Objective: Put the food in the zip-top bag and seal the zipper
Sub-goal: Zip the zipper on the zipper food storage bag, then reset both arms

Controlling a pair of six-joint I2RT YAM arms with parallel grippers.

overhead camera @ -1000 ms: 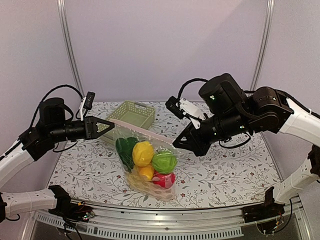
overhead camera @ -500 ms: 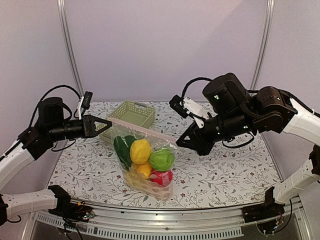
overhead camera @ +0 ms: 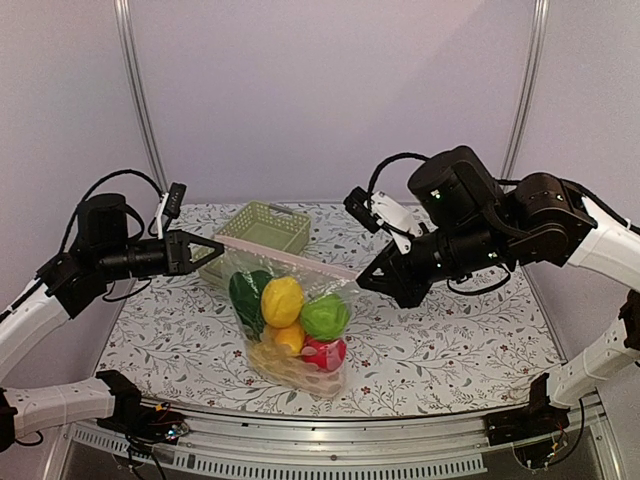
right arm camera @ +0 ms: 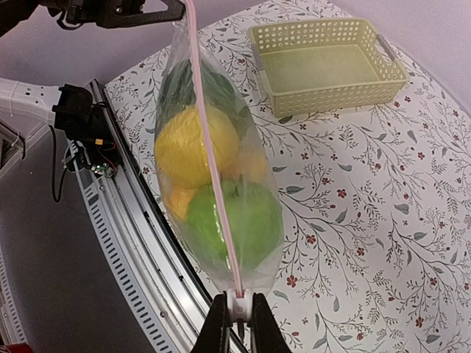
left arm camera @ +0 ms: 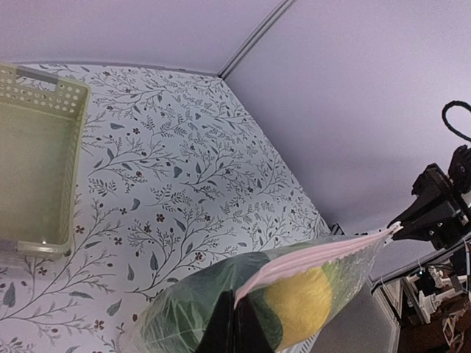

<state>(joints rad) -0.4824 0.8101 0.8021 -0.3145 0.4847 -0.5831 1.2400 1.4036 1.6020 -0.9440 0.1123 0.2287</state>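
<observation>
The clear zip-top bag (overhead camera: 290, 325) hangs stretched between both grippers just above the table. Through it the food shows: a dark green vegetable (overhead camera: 245, 293), a large yellow piece (overhead camera: 282, 300), a green apple (overhead camera: 325, 317), a small yellow fruit (overhead camera: 291, 340) and a red piece (overhead camera: 326, 353). Its pink zipper (overhead camera: 290, 256) runs taut along the top. My left gripper (overhead camera: 222, 246) (left arm camera: 235, 307) is shut on the strip's left end. My right gripper (overhead camera: 362, 274) (right arm camera: 238, 309) is shut on the white slider tab (right arm camera: 238, 304) at the zipper's (right arm camera: 210, 162) right end.
A pale green lattice basket (overhead camera: 265, 235) (right arm camera: 338, 92) stands behind the bag on the flowered table (overhead camera: 450, 340). The table's near metal rail (right arm camera: 140, 243) runs just below the hanging bag.
My right gripper has drawn a little to the right with the slider, pulling the strip tighter. The bag hangs at about the same height. The left gripper has stayed put.
</observation>
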